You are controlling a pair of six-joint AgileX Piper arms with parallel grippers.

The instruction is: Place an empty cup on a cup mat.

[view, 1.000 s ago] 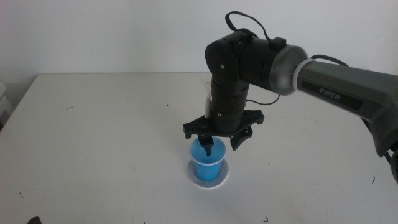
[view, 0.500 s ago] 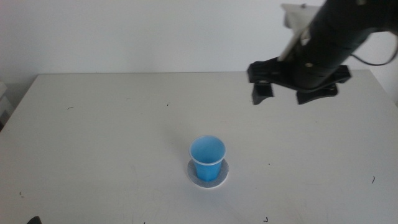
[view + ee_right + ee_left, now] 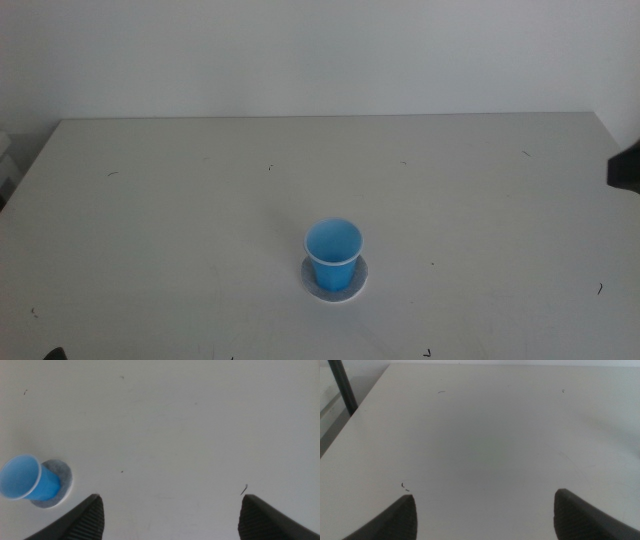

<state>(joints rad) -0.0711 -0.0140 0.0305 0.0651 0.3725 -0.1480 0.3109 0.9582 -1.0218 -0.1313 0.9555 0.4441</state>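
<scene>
Cup (image 3: 333, 255): upright on mat (image 3: 335, 280), empty. I judge it light, thin-walled, crushable; grip gently at the rim. Both end effectors (image 3: 170, 520) (image 3: 485, 517) apart, holding nothing.

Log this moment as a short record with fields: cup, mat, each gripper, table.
cup: the cup stands upright on the mat, opening up, nothing visible inside
mat: the cup mat lies flat on the table, its pale edge showing around the cup's base
right gripper: the right gripper is open, holds nothing, well clear of the cup
left gripper: the left gripper is open, holds nothing, over bare tabletop
table: the table is white with a few small dark specks
task state: cup rests on the mat, nothing grips it
</scene>
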